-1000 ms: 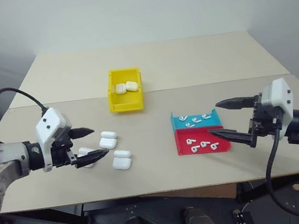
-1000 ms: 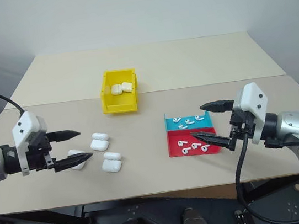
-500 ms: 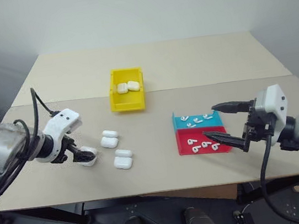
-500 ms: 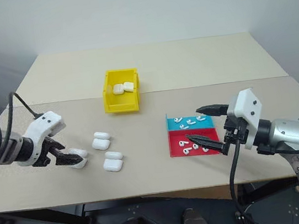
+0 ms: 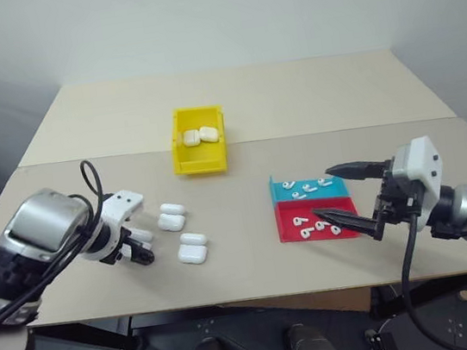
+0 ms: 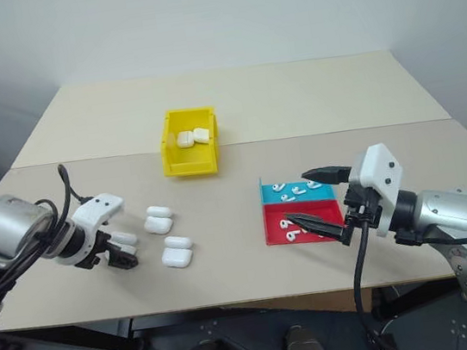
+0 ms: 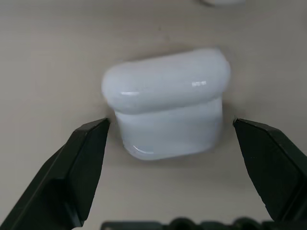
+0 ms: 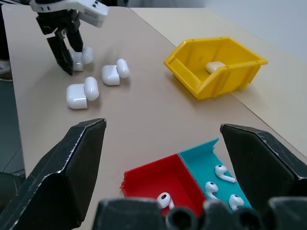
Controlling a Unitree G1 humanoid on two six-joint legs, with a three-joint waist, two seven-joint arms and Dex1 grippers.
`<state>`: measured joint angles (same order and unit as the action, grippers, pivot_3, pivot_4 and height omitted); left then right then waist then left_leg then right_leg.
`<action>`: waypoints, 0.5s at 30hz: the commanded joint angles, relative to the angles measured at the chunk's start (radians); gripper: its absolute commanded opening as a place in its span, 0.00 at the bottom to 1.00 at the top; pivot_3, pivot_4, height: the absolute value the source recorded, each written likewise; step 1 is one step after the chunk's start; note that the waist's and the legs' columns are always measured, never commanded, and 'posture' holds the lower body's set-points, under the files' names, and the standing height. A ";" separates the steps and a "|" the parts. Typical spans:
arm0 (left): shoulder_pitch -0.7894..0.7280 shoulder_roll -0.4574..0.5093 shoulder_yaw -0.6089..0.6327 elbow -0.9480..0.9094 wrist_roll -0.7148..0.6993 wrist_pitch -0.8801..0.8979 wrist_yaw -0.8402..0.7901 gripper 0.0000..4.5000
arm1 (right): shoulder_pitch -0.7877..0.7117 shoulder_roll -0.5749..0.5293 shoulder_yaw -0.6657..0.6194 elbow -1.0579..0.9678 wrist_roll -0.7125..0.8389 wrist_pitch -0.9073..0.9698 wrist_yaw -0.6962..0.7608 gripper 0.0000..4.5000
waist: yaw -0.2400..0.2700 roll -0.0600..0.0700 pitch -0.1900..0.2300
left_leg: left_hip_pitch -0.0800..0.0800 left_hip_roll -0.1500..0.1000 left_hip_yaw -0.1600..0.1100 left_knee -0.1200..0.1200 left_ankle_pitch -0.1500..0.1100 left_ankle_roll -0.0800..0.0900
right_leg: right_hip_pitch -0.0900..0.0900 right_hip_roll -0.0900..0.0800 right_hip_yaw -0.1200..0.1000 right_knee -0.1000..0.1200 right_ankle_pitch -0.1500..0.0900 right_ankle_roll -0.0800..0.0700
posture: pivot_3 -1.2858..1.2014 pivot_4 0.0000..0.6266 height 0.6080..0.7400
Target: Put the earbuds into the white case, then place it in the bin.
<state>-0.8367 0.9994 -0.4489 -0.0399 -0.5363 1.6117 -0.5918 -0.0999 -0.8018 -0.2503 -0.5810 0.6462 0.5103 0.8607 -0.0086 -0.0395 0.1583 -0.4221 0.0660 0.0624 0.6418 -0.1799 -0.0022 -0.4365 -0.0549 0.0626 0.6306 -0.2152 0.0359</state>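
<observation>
Several white cases lie on the tan table (image 5: 254, 259). The leftmost white case (image 7: 165, 103) lies between the fingers of my left gripper (image 5: 137, 248), which points down over it, open, with a gap on both sides. Its lid looks flipped back. Two pairs of case halves (image 5: 170, 217) (image 5: 192, 247) lie just right of it. The yellow bin (image 5: 181, 158) stands further back and holds two cases (image 5: 199, 134). Earbuds (image 8: 223, 172) lie in the cyan tray (image 5: 278, 193), and other earbuds (image 5: 318, 226) lie in the red tray (image 5: 286, 230). My right gripper (image 5: 323, 192) hovers open over both trays, holding nothing.
The table's front edge runs close below both grippers. A seam crosses the table under the bin, with bare tabletop beyond it. A pale wall closes off the back.
My left gripper has swung from pointing level to pointing down and has sunk over the leftmost case. The right gripper has stayed about where it was, still open.
</observation>
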 commanded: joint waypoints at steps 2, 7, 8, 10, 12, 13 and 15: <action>-0.022 -0.028 0.000 0.052 0.010 0.003 0.058 1.00 | 0.001 0.003 -0.022 -0.039 -0.005 -0.027 -0.019 0.99 | -0.001 0.000 0.000 | 0.000 0.000 0.000 0.000 0.000 0.000 | 0.000 0.000 0.000 0.000 0.000 0.000 | 0.52 0.24 1.00; -0.026 -0.027 -0.021 0.051 -0.024 0.003 0.085 0.91 | 0.010 -0.003 -0.031 -0.052 0.002 -0.021 -0.029 1.00 | -0.001 0.001 -0.001 | 0.001 0.000 0.000 0.000 0.000 0.000 | 0.000 0.000 0.000 0.001 0.000 0.000 | 0.52 0.24 1.00; -0.024 -0.017 -0.024 0.038 -0.032 0.003 0.079 0.87 | 0.012 -0.004 -0.034 -0.054 0.005 -0.018 -0.031 1.00 | -0.001 0.001 -0.001 | 0.001 0.000 0.000 0.000 0.000 0.000 | 0.001 0.000 0.000 0.001 0.000 0.000 | 0.52 0.24 1.00; -0.029 0.000 -0.032 0.036 -0.055 0.003 0.072 0.74 | 0.013 -0.006 -0.033 -0.053 0.005 -0.015 -0.033 1.00 | -0.002 0.001 -0.001 | 0.001 0.000 0.000 0.000 0.000 0.000 | 0.001 0.000 0.000 0.001 0.000 0.000 | 0.52 0.24 1.00; -0.030 0.014 -0.033 0.032 -0.068 0.003 0.071 0.63 | 0.011 -0.006 -0.028 -0.051 0.002 -0.015 -0.037 1.00 | -0.004 0.001 -0.001 | 0.001 0.000 0.000 0.000 0.000 0.000 | 0.001 0.000 0.000 0.001 0.000 0.000 | 0.52 0.24 1.00; -0.030 0.023 -0.034 0.027 -0.072 0.003 0.071 0.63 | 0.009 -0.005 -0.024 -0.050 0.000 -0.015 -0.039 1.00 | -0.006 0.001 -0.001 | 0.001 0.000 0.000 0.000 0.000 0.000 | 0.000 0.000 0.000 0.000 0.000 0.000 | 0.52 0.24 1.00; -0.025 0.039 -0.020 0.002 -0.074 0.003 0.073 0.63 | 0.000 -0.004 -0.016 -0.046 -0.003 -0.014 -0.046 1.00 | -0.007 0.001 -0.001 | 0.000 0.000 0.000 0.000 0.000 0.000 | 0.000 0.000 0.000 0.001 0.000 0.000 | 0.52 0.24 1.00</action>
<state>-0.8615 1.0098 -0.4736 -0.0105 -0.6036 1.6114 -0.5276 -0.0864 -0.8019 -0.2501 -0.6036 0.6418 0.5089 0.8243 -0.0159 -0.0384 0.1576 -0.4221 0.0659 0.0622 0.6420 -0.1799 -0.0022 -0.4367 -0.0548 0.0628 0.6311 -0.2151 0.0359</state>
